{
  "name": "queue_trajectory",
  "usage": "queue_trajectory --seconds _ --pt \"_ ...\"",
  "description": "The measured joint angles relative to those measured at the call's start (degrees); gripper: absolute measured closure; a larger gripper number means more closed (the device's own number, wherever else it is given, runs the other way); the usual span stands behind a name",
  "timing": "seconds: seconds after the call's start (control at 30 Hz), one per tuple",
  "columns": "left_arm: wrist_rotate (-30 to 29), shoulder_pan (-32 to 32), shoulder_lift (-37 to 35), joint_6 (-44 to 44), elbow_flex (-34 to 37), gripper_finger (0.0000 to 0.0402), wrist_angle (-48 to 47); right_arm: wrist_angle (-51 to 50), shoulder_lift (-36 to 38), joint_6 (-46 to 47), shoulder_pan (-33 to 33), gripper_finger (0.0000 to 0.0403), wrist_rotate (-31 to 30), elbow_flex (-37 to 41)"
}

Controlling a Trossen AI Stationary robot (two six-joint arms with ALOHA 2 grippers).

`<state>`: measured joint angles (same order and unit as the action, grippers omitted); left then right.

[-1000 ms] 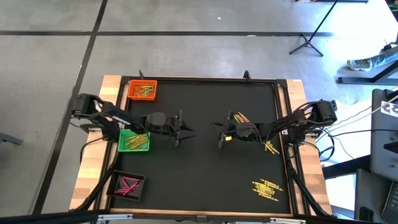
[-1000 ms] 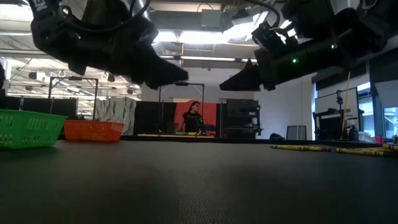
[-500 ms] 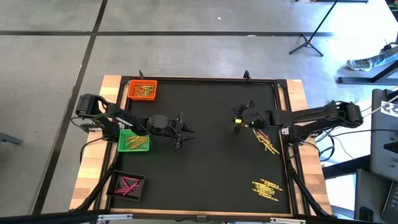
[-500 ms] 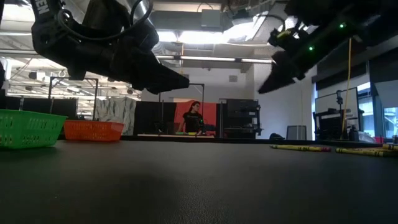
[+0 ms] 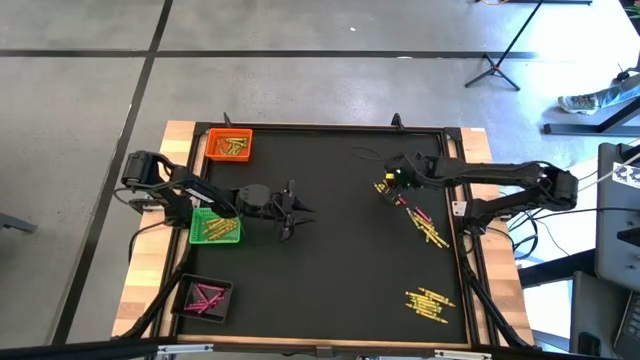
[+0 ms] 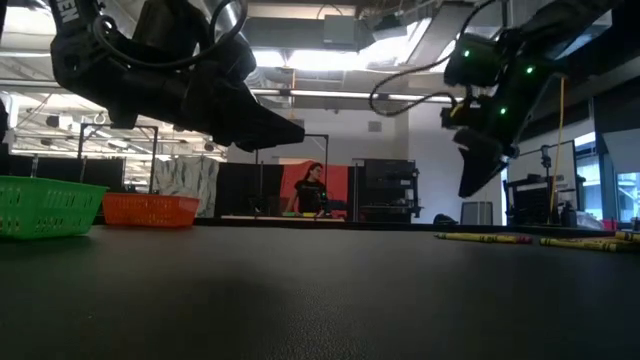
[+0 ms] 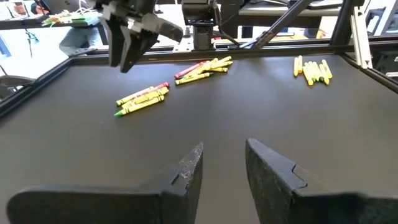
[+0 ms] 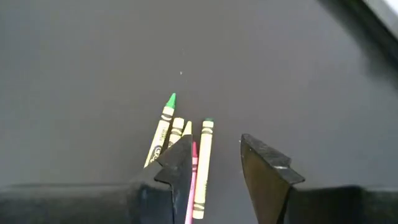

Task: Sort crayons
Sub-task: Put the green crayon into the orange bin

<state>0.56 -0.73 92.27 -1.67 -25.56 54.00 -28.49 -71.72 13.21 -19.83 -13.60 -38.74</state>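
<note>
Right gripper (image 5: 392,181) is over the far-right part of the black table (image 5: 330,260), hanging above a small cluster of crayons (image 5: 386,189); its wrist view shows the fingers (image 8: 264,165) spread with a clear gap, nothing between them, and a few crayons (image 8: 202,165) (yellow with green tips, one pink) lying on the mat right below. Left gripper (image 5: 297,211) sits mid-table on the left side, just beside the green tray (image 5: 215,227), off the surface; jaws apart, empty per its wrist view. Loose crayons are all on the right half: the cluster under the right gripper, a diagonal scatter (image 5: 428,229) just nearer the right edge, and a yellow bunch (image 5: 430,304) toward the near-right corner. Sorted ones: gold-looking sticks in the orange tray (image 5: 229,146) at the far-left, yellow in the green tray, pink in the black tray (image 5: 204,297) at near-left. Low view shows a person (image 6: 311,188) well behind the table.
</note>
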Motion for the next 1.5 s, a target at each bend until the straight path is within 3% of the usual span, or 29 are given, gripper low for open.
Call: queue_trajectory --seconds 0.3,0.53,1.3,1.5 --pt "-0.02 0.0 -0.02 -0.01 0.0 0.0297 -0.09 4.7 -8.14 -1.64 -6.28 0.027 8.06 0.0" --pt "-0.09 0.0 -0.02 -0.2 0.0 0.0297 -1.0 5.75 -12.61 -2.94 -9.26 0.027 8.72 0.0" --pt "-1.55 0.02 -0.04 -0.27 -0.04 0.0297 -0.81 5.09 -15.78 -3.1 -9.19 0.0271 7.88 -0.22" --pt "-1.57 0.02 -0.04 -0.27 -0.04 0.0297 -0.74 5.15 -15.87 -3.06 -9.18 0.0318 8.42 -0.17"
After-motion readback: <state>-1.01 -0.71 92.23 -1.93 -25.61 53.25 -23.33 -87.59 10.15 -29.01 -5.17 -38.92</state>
